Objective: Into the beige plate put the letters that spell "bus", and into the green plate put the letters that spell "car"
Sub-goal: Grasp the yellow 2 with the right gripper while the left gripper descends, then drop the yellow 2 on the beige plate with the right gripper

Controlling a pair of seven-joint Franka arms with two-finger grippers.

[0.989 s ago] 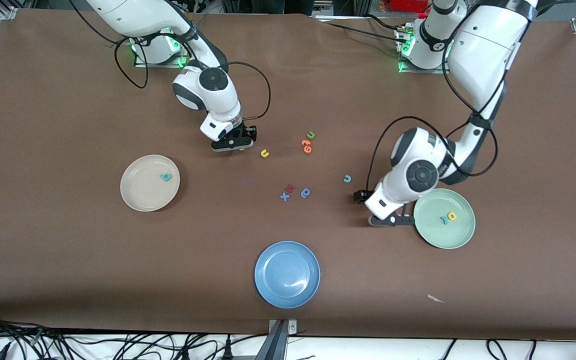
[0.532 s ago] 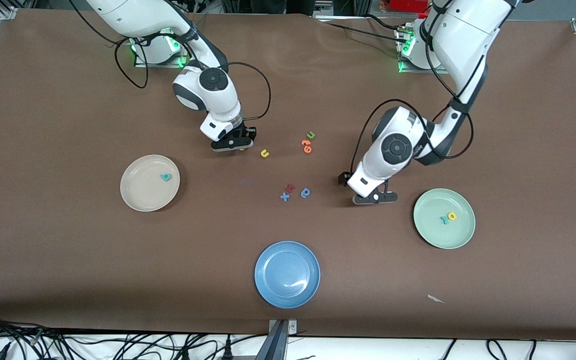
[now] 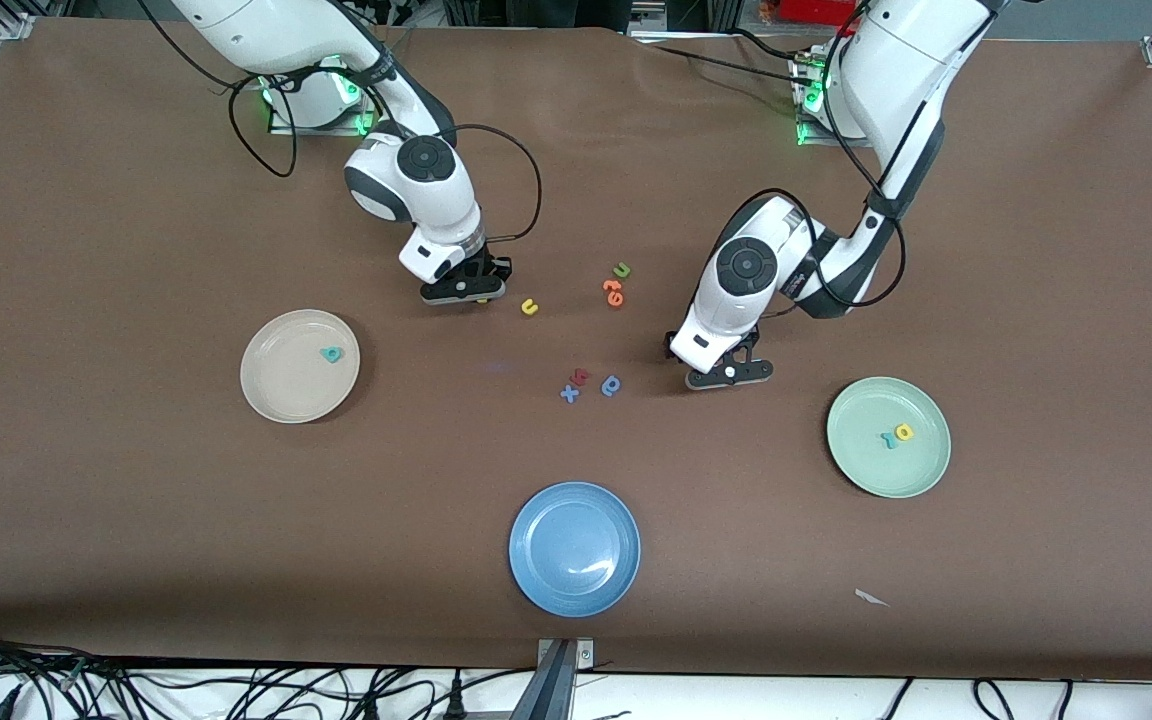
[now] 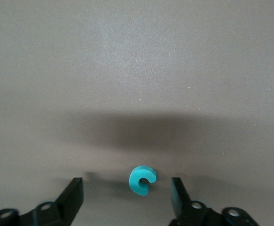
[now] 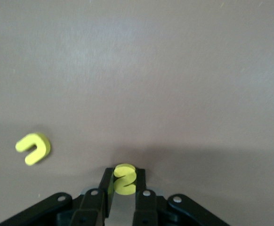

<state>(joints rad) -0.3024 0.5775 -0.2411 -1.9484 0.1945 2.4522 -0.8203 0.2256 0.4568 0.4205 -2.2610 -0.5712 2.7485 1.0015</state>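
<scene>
Right now I have both arms down on letters at once, which makes sense given how the plates sit: the beige plate [image 3: 300, 366] lies toward the right arm's end of the surface [image 3: 136, 520], the green plate [image 3: 888, 437] toward the left arm's end, so each arm works the word that belongs to its own plate.

The right gripper [image 3: 463, 291] is low over the surface, at about two o'clock from the beige plate. In its wrist view the jaws are clenched on the yellow s [image 5: 124, 179], pinching its side edges so the letter lies flat between the pads. The yellow u [image 3: 530, 307] lies loose just beside it, at three o'clock from the gripper, untouched. The teal b [image 3: 333, 354] already rests in the beige plate, so I judge "bus" is one letter in, one in hand and one to fetch.

The left gripper [image 3: 729, 374] is low at about ten o'clock from the green plate, well apart from it. Its jaws stand released and wide, one on each side of the teal c [image 4: 142, 180], which lies flat on the surface between them; neither touches it. I read this as straddling the letter ready to pinch. The yellow a [image 3: 903, 432] and the teal r [image 3: 888, 439] already sit together in the green plate, so the c would finish "car".

The blue plate [image 3: 574, 548] sits at six o'clock from the loose cluster of other letters and holds nothing.
</scene>
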